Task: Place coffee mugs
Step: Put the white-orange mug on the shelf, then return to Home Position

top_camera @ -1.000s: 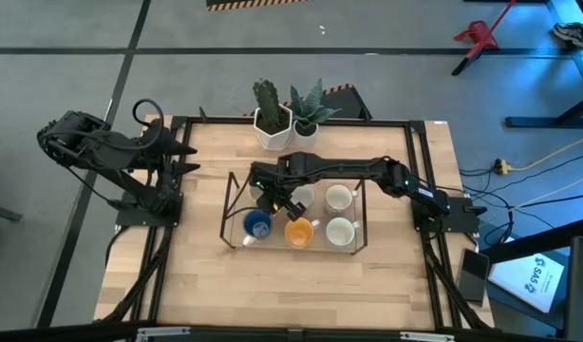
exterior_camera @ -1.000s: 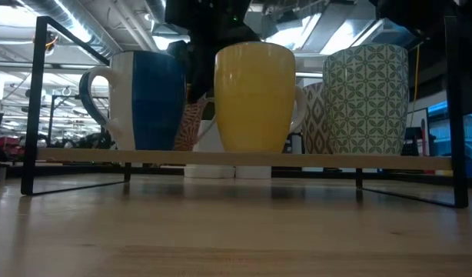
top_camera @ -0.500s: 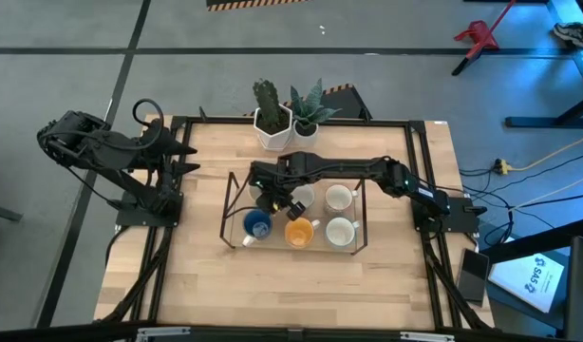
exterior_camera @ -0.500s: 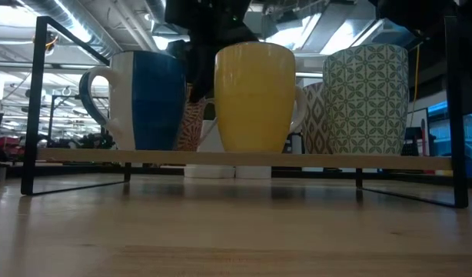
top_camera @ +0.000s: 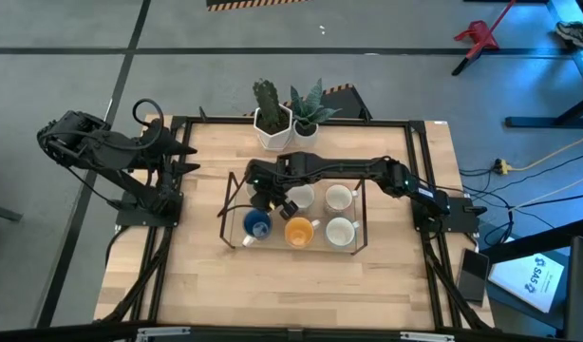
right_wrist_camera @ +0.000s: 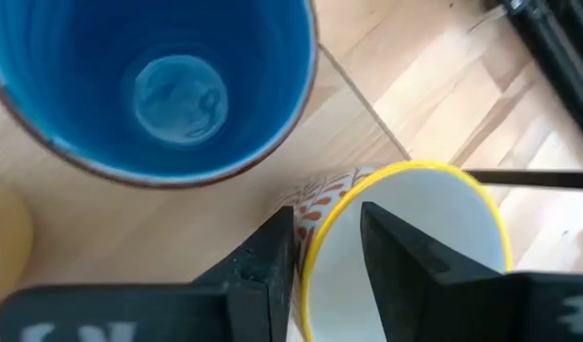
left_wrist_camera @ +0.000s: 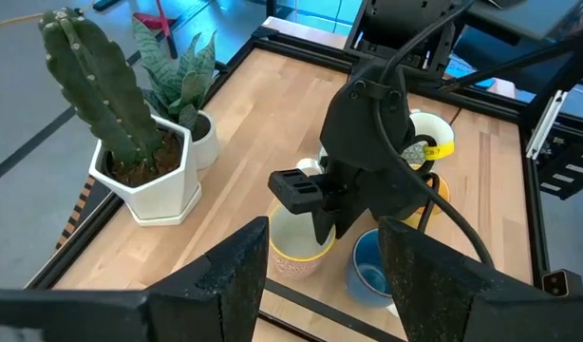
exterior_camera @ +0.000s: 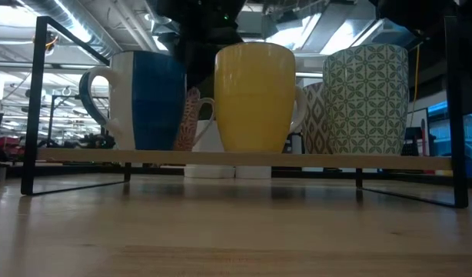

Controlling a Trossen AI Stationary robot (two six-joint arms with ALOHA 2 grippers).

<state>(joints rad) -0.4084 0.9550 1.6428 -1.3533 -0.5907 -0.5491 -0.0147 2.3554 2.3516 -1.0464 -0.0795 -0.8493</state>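
Straddling the rim of a yellow-rimmed mug (right_wrist_camera: 405, 247) with my right tool (right_wrist_camera: 327, 271), one finger outside the patterned orange-and-white wall and one inside the white bowl, but the tool is not clamped on it. Location: back-left position of the rack (top_camera: 236, 241), a clear shelf on a black wire frame in the middle of the table (top_camera: 206, 285); my right arm (top_camera: 367, 171) reaches across from the table's right side to it. Same mug from my left wrist: cream interior, yellow rim, under the dark tool (left_wrist_camera: 315, 223). Just beside it on the shelf, nearer the front: blue mug (top_camera: 257, 226), blue inside, striped blue and white outside with its handle to the left in the low view (exterior_camera: 140, 100). Front middle: orange mug (top_camera: 298, 232), reading yellow in the low view (exterior_camera: 255, 96). Front right: white mug (top_camera: 340, 231) with a green geometric pattern on its wall (exterior_camera: 367, 100). Back right: another white mug (top_camera: 338, 198). Behind the rack at the table's far edge: cactus (top_camera: 267, 98) in a white hexagonal pot and a spiky-leafed plant (top_camera: 310, 104) in a round white pot. My left tool (top_camera: 184, 158) waits over the table's left edge, well apart from the rack, fingers separated.
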